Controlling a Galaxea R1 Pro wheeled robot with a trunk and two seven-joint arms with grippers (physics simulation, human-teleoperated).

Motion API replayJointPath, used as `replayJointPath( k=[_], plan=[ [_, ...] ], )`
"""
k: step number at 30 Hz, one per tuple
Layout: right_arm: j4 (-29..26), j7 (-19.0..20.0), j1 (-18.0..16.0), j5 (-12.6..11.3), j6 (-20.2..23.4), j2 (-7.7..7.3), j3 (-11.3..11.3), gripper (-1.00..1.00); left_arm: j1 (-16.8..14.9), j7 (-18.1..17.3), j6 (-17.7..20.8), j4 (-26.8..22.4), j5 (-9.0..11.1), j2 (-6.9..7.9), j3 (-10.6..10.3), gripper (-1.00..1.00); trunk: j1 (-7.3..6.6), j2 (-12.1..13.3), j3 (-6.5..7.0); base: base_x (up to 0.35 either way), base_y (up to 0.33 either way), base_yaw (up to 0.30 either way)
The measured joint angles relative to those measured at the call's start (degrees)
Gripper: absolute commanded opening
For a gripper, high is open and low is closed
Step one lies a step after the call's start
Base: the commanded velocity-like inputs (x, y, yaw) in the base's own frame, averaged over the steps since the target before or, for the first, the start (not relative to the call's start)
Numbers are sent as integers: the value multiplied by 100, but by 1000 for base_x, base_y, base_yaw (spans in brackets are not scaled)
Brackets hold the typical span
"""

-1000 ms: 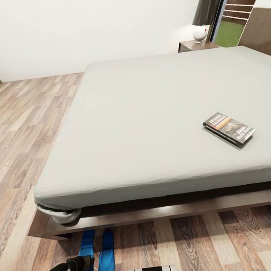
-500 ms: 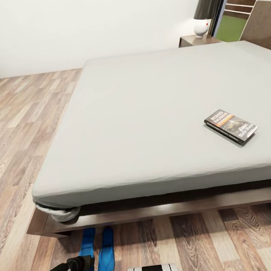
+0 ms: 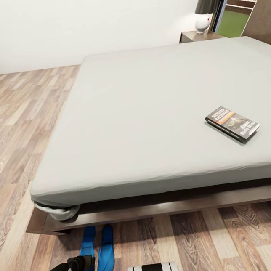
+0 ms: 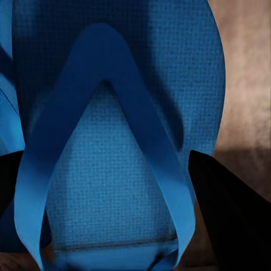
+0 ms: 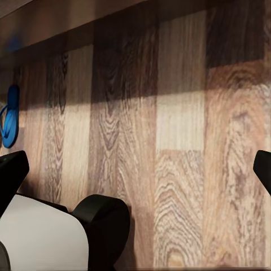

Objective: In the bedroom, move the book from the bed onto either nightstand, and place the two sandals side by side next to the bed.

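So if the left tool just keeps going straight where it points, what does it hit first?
Most likely the blue sandal directly ahead: its sole and strap sit between the two dark fingertips. How near it is, I cannot tell.

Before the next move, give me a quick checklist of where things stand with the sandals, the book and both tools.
1. Sandals side by side on the floor next to the bed: ok, both lie parallel at the frame's near corner.
2. Book on a nightstand: not ok, it lies flat on the mattress.
3. Nightstand has room for the book: cannot tell, only its corner with a lamp shows beyond the bed.
4. Left tool free of the sandal: cannot tell, its fingers flank the sole, contact unclear.
5. Right tool empty: ok, open above bare floor.
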Motion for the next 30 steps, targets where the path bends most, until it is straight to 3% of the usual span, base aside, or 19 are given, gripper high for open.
replayJointPath(
  k=[11, 15, 24, 30],
  plan=[
    [0, 0, 0, 0, 0, 6, 0, 100, -3, -4, 16, 0, -1, 0, 1, -100, 0, 0, -1, 0, 0, 0],
    [0, 0, 0, 0, 0, 8, 0, 100, -2, -1, 18, 0, 0, 6, 0, -100, 10, -5, -89, 0, 0, 0],
    [0, 0, 0, 0, 0, 9, 0, 100, -1, -12, 34, 0, -1, 15, 0, -100, 10, -6, -89, 0, 0, 0],
    [0, 0, 0, 0, 0, 9, 0, 100, -2, -14, 38, 0, -2, 17, 0, -100, 20, -11, -178, 0, 0, 0]
  ],
)
